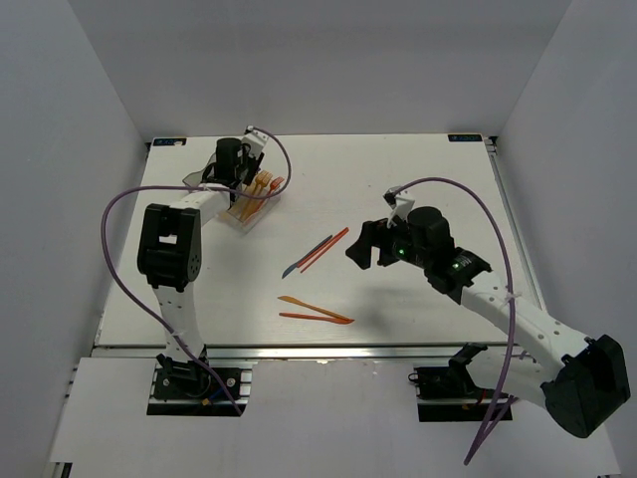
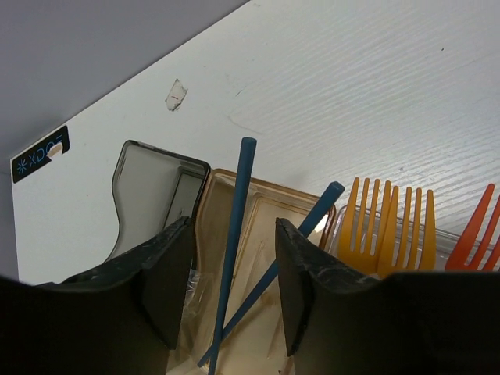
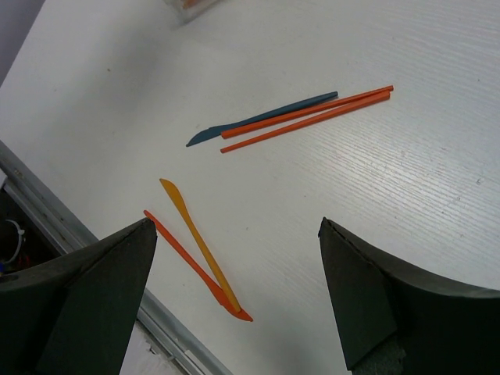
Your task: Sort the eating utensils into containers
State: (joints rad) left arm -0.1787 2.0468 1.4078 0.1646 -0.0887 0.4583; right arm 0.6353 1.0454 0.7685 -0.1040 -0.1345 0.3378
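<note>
A: Hovering over the amber bin (image 2: 269, 205), left gripper (image 2: 233, 262) spread, blue utensil (image 2: 241, 195) standing loose between its jaws.
B: Next, likely: right gripper (image 3: 234, 242), spread wide, must pinch the yellow-orange knife (image 3: 195, 237) off the table (image 3: 406, 195).

The surface (image 3: 406, 180) is white and matt, with a fine wood-like grain and a small chipped patch (image 2: 176, 94) towards its far left corner. Along its near edge runs a dull grey metal rail (image 3: 55, 209).

The containers are thin translucent plastic with a glossy sheen: a smoky grey bin (image 2: 152, 187), an amber bin (image 2: 269, 205) and a clear bin (image 2: 442, 244).

The blue handles (image 2: 238, 219), yellow-orange forks (image 2: 383, 223), dark blue knife (image 3: 207, 136) and yellow-orange knife (image 3: 199, 244) are smooth plastic with a soft shine.

On the left pincer (image 2: 233, 226) the fingers (image 2: 164, 289) are black, mottled and rough. On the right pincer (image 3: 236, 226) the fingers (image 3: 367, 289) look matt black.
</note>
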